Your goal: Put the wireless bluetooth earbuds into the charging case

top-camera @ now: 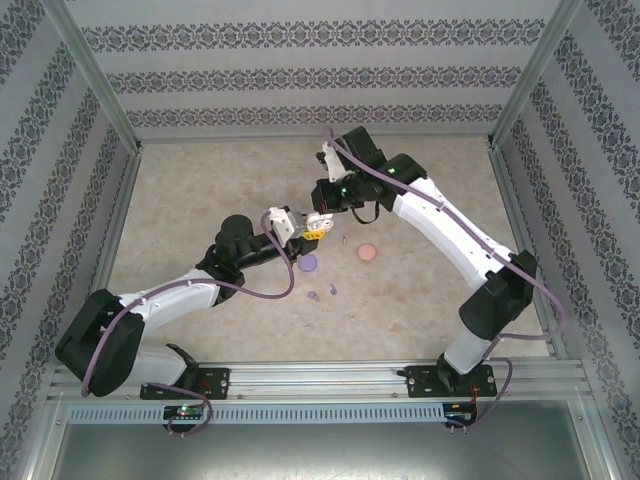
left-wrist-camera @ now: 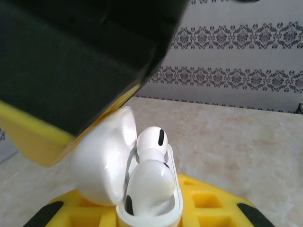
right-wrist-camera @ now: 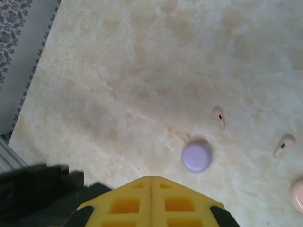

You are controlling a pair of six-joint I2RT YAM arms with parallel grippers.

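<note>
Left fingers point(top-camera: 314, 232) are clenched on the white charging case point(left-wrist-camera: 102, 163), lid open, held above the counter point(top-camera: 200, 200) near its middle. Right fingers point(right-wrist-camera: 151, 189) are pressed together with nothing between them. In the left wrist view their dark body hangs over the lid at 11 o'clock of the case.

Both white earbuds point(left-wrist-camera: 150, 142) are in the case - the far one stands high with its head above the rim, the near one lies lower in its well. This looks like the seating step. I'd judge the high bud needs a light, straight push down with the closed tip. Hold the case level in a steady left grip, with no sideways shove that could flip the bud out or knock the lid. Then shut the lid.

Counts:
- **Cases:** three - white in hand, purple case point(right-wrist-camera: 196, 157) on the counter at 6 o'clock of the held case in the top view, pink case point(top-camera: 366, 253) at 4 o'clock.
- **Earbuds:** two white. Two pink earbuds point(right-wrist-camera: 218, 116) lie loose on the counter, at 1 and 3 o'clock of the purple case in the right wrist view. Two purple earbuds point(top-camera: 313, 296), tiny, sit at 6 o'clock of the purple case in the top view.

Six buds in all, four not yet in a case.
</note>
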